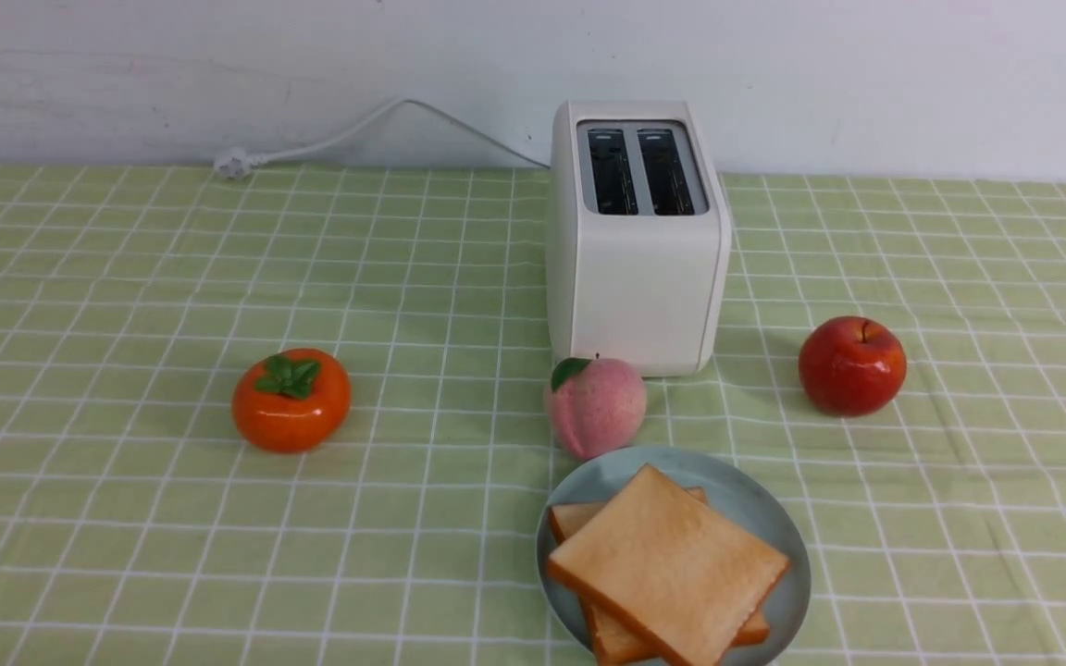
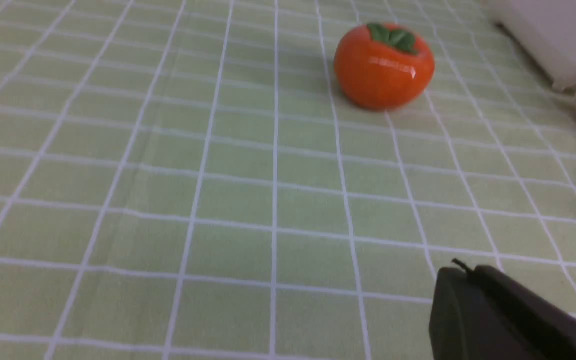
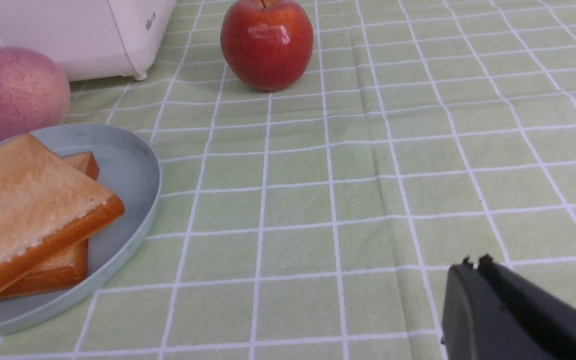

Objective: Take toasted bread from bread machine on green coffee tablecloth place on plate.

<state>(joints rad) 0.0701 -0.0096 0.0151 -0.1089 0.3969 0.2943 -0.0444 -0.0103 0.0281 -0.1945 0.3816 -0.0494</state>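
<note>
Two slices of toasted bread (image 1: 672,564) are stacked on the plate (image 1: 783,601), with both pincers closed and nothing held.

The upper slice is laid askew over the lower one, whose corners are left exposed. The plate is set at the near side, right of the middle, on the green tablecloth (image 1: 422,573). Beyond it the white bread machine (image 1: 644,287) is stood upright by the wall (image 1: 820,83), its two slots left empty, its white cord (image 1: 339,139) run out to the left. A pink peach (image 1: 598,407) is placed between machine and plate; a red apple (image 1: 852,366) is seen to the right, an orange persimmon (image 1: 291,400) to the left. The fingertips of the left gripper (image 2: 463,267) and of the right gripper (image 3: 475,265) are brought together above the cloth.
</note>
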